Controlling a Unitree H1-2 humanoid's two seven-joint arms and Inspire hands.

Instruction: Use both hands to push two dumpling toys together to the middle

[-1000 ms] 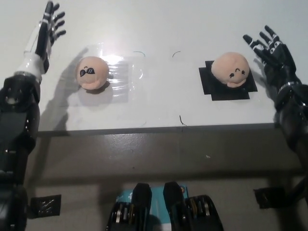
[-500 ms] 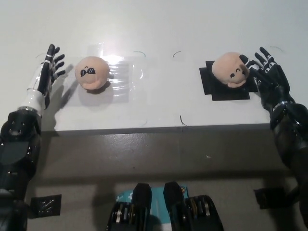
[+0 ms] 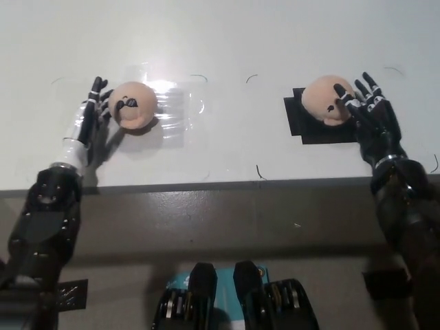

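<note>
Two peach dumpling toys lie on the white table (image 3: 227,41). The left dumpling (image 3: 133,104), with a sunglasses face, sits on a clear plastic sheet (image 3: 165,110). My white left hand (image 3: 93,110) is open, edge-on, touching its left side. The right dumpling (image 3: 326,100), with a smiling face, rests on a black square patch (image 3: 309,127). My black right hand (image 3: 364,110) is open with fingers spread, pressed against the dumpling's right side and covering part of it.
The table's front edge (image 3: 220,184) runs across the middle of the view, with grey floor below. Small pen marks (image 3: 260,172) dot the tabletop between the toys. A wide gap of bare table separates the two dumplings.
Both hands moved inward from the table's outer sides until each touches its dumpling. The left dumpling has tilted and shifted slightly. The right dumpling stays on the black patch.
</note>
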